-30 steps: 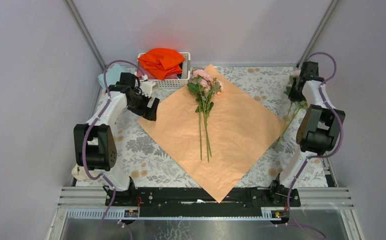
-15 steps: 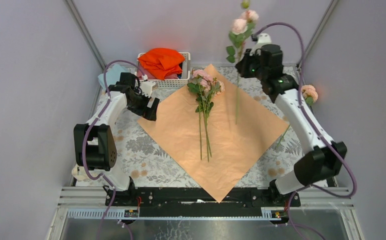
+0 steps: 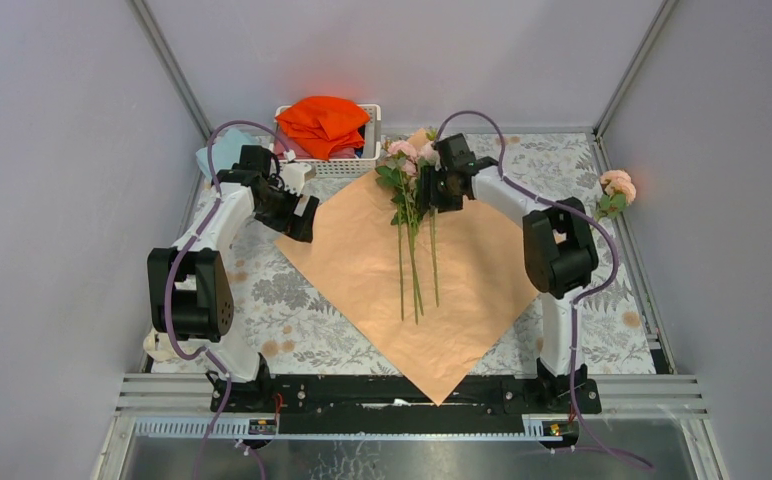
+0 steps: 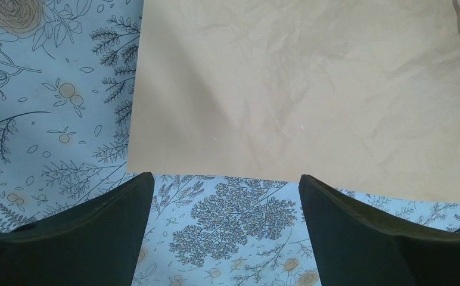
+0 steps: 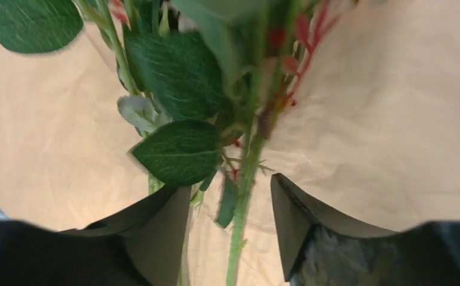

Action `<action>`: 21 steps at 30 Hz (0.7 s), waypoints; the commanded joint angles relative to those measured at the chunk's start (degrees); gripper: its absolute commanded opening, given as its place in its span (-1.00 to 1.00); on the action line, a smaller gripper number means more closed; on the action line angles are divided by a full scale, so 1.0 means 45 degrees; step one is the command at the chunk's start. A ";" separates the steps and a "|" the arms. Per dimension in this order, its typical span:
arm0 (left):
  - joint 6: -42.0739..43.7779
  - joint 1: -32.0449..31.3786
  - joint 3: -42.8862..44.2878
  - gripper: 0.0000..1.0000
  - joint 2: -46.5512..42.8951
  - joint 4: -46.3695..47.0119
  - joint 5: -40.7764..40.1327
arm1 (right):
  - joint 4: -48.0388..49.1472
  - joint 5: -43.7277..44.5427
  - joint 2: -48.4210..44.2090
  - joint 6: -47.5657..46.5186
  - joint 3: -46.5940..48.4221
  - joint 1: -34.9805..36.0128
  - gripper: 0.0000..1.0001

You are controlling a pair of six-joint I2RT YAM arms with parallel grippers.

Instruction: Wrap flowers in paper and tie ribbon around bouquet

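Note:
The paper [image 3: 462,270] lies flat as a diamond with its peach face up. The flowers [image 3: 407,165] rest on it, pink blooms at the far corner and stems pointing toward me. My right gripper [image 3: 432,190] hovers over their leafy part, just right of the blooms. In the right wrist view it [image 5: 230,185] is open, and one green stem [image 5: 245,173] runs between the fingers without touching either. My left gripper [image 3: 302,218] is open and holds nothing [image 4: 226,176], just off the paper's left corner [image 4: 311,89]. No ribbon or bouquet shows in any view.
A white basket [image 3: 347,165] with a bright orange cloth [image 3: 324,125] stands at the back. A light-blue cloth [image 3: 217,155] lies left of it. One loose pink flower [image 3: 615,188] lies at the table's right edge. A floral tablecloth [image 3: 292,300] covers the table.
My right arm swung from the right back corner, carried a flower high over the table and set it down beside the others. Its jaws have opened. The left arm stayed still.

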 commanded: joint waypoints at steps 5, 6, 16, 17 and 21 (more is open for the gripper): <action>0.0080 -0.0013 0.0031 0.97 -0.0145 -0.0121 -0.0065 | -0.1598 0.3979 -0.3929 -0.0645 0.0384 -0.1994 0.85; 0.0078 -0.0031 0.0032 0.97 -0.0150 -0.0120 -0.0044 | -0.1415 0.4227 -0.4655 -0.0574 -0.0415 -0.2784 0.96; 0.0133 -0.0042 -0.0003 0.98 -0.0127 -0.0120 0.0027 | -0.1476 0.4740 -0.3629 -0.0550 -0.2348 -0.9377 0.94; 0.0136 -0.0037 -0.0026 0.97 -0.0138 -0.0120 0.0006 | -0.1487 0.4698 -0.3273 -0.0635 -0.2232 -0.9523 0.92; 0.0140 -0.0044 -0.0048 0.97 -0.0076 -0.0120 -0.0107 | -0.1635 0.4033 -0.1880 -0.0966 -0.1678 -0.9808 0.77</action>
